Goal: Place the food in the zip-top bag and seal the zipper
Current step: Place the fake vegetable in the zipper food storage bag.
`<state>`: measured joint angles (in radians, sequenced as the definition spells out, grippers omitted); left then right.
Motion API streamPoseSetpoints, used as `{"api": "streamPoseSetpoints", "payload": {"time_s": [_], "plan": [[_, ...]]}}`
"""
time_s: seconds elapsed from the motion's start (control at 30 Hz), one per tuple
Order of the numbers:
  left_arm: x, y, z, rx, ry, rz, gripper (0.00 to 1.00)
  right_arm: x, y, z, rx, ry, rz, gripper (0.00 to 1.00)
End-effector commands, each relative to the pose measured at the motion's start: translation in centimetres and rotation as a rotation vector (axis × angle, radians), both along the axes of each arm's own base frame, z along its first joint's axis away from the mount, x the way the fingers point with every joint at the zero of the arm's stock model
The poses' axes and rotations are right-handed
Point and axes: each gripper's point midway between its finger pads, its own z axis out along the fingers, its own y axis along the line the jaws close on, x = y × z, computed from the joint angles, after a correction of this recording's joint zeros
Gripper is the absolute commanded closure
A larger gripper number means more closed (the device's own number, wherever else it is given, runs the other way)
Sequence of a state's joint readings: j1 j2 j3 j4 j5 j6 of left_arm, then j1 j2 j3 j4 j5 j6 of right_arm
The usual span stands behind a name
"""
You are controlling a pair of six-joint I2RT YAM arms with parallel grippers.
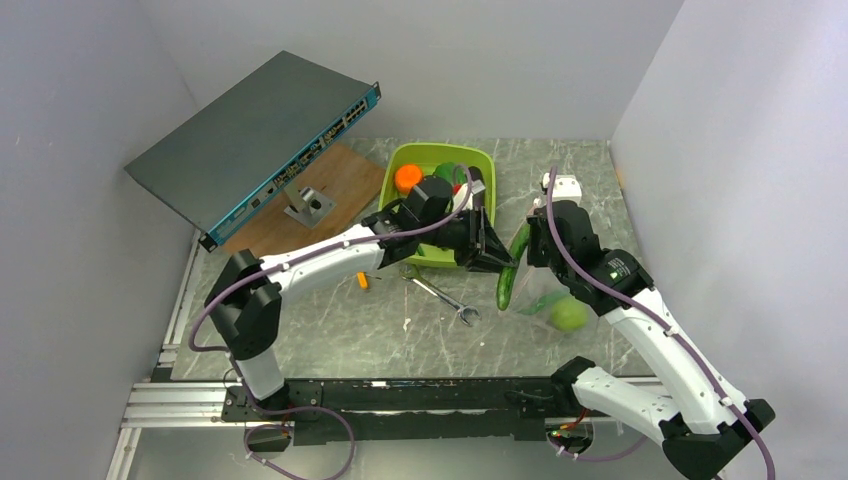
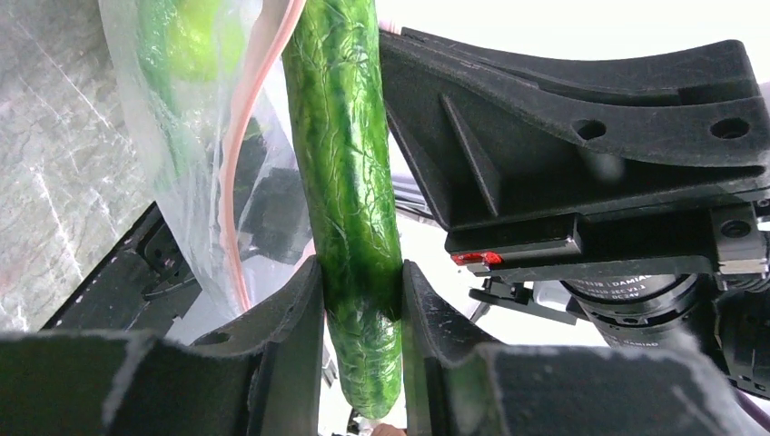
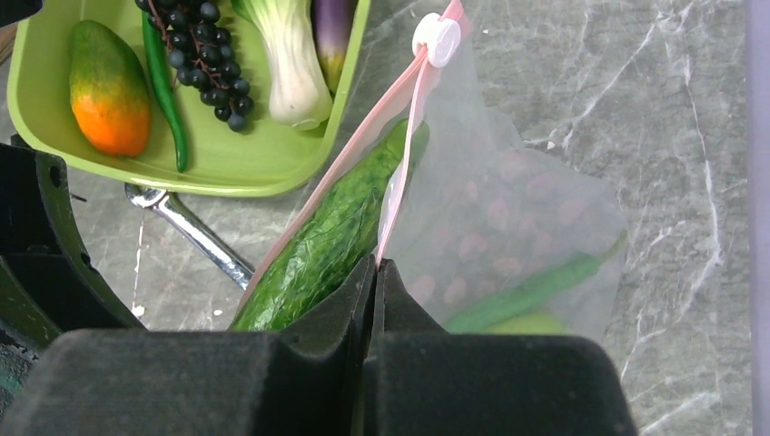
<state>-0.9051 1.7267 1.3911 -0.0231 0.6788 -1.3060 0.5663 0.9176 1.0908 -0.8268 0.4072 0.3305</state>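
The left tool [image 2: 361, 289] pinches the cucumber [image 2: 343, 136]; the right tool [image 3: 375, 272], pressed together, nips the zipper [image 3: 398, 177] of the clear bag [image 3: 536, 209] above the grey marbled surface [image 3: 654, 91], white walls [image 1: 500, 60] around.

Fig. Laboratory robot cell. Plain white partition walls [image 1: 90, 100] enclose a marble-patterned tabletop [image 1: 350, 335] edged by an aluminium mounting rail [image 1: 180, 403]; the tilted rack unit [image 1: 250, 130] is probably a network switch.

Small white print on black cylinder [image 2: 638, 307], partly readable

white arms [image 1: 320, 262], black joints [image 1: 250, 312], purple cables [image 1: 191, 330]
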Motion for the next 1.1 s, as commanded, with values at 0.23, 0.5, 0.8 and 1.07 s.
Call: {"api": "streamPoseSetpoints", "payload": {"time_s": [0.23, 0.5, 0.8, 1.07], "plan": [[0.8, -3.1, -0.8, 0.052, -0.167, -0.125, 0.84, 0.2, 0.6, 1.9, 0.036, -0.051, 0.021, 1.00], [1.5, -2.1, -4.0, 0.209, -0.237, -0.149, 0.74, 0.1, 0.9, 1.9, 0.042, -0.055, 0.038, 1.00], [2.0, -2.3, -2.5, 0.178, -0.297, -0.142, 0.37, 0.1, 0.5, 1.9, 0.028, -0.055, 0.020, 1.00], [1.1, 0.1, 0.2, 0.143, -0.389, -0.106, 0.27, 0.5, 0.7, 1.4, 0.023, -0.026, 0.005, 1.00]]}}
